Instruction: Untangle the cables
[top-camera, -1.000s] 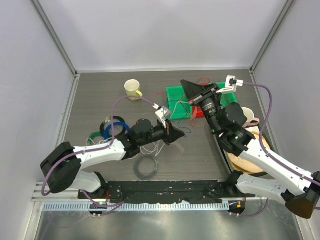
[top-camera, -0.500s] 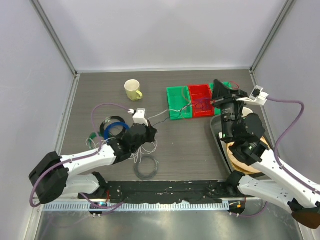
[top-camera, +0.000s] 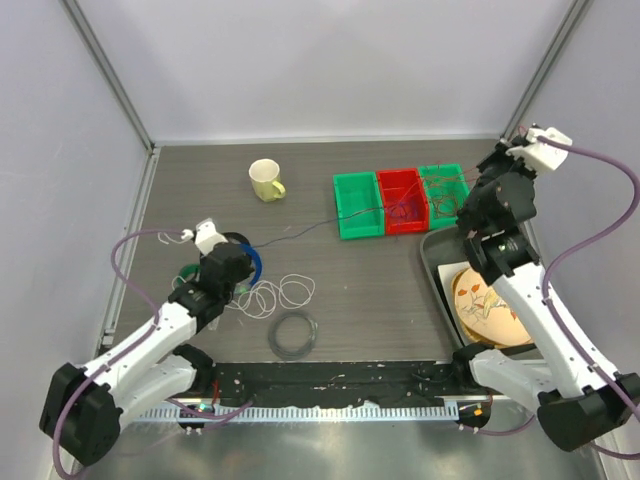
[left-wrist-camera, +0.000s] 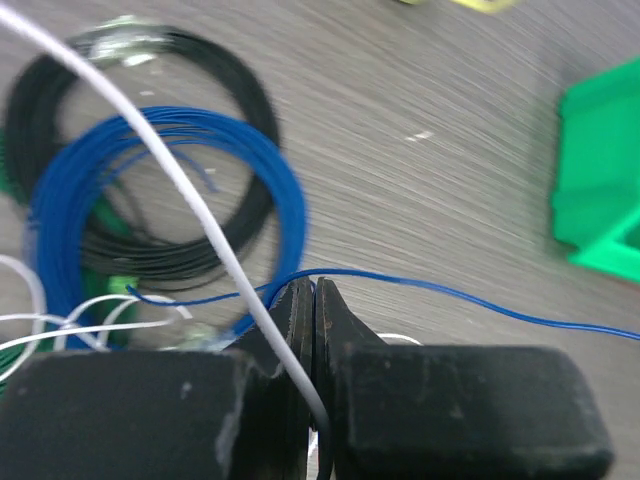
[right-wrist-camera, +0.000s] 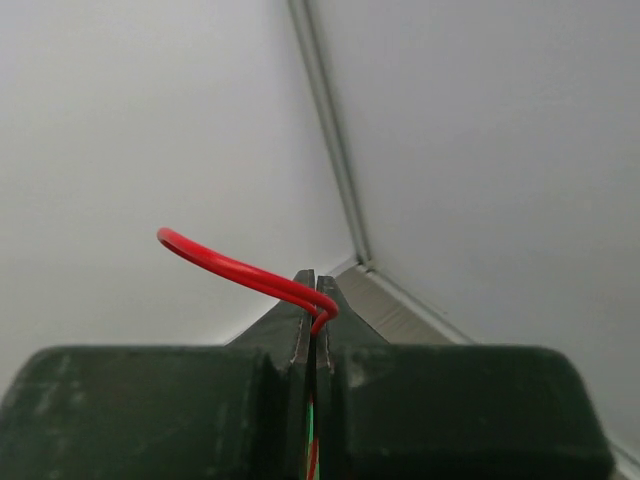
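Observation:
My left gripper (left-wrist-camera: 314, 285) (top-camera: 240, 262) is shut on a white cable, with a thin blue cable (left-wrist-camera: 470, 296) just beyond the fingertips. The white cable (left-wrist-camera: 170, 165) crosses its left finger and slips into the gap between the jaws. In the top view the blue cable (top-camera: 310, 226) runs from beside that gripper to a red and dark tangle (top-camera: 410, 207) over the bins. White cable loops (top-camera: 278, 294) lie on the table beside the left arm. My right gripper (right-wrist-camera: 316, 285) (top-camera: 488, 172) is raised at the back right, shut on a red cable (right-wrist-camera: 220, 262) that curls out of its tips.
A thick blue ring (left-wrist-camera: 70, 200) and a black ring (left-wrist-camera: 240, 100) lie by the left gripper, with a green ring (top-camera: 186, 270) beyond. A dark grey coil (top-camera: 295, 335) sits near the front. Also there: yellow mug (top-camera: 265, 180), three green and red bins (top-camera: 355, 205), grey tray (top-camera: 432, 262) with a plate.
The left arm has drawn back to the left and the right arm has swung to the back right corner. The blue cable now runs from beside the left gripper to the tangle over the bins.

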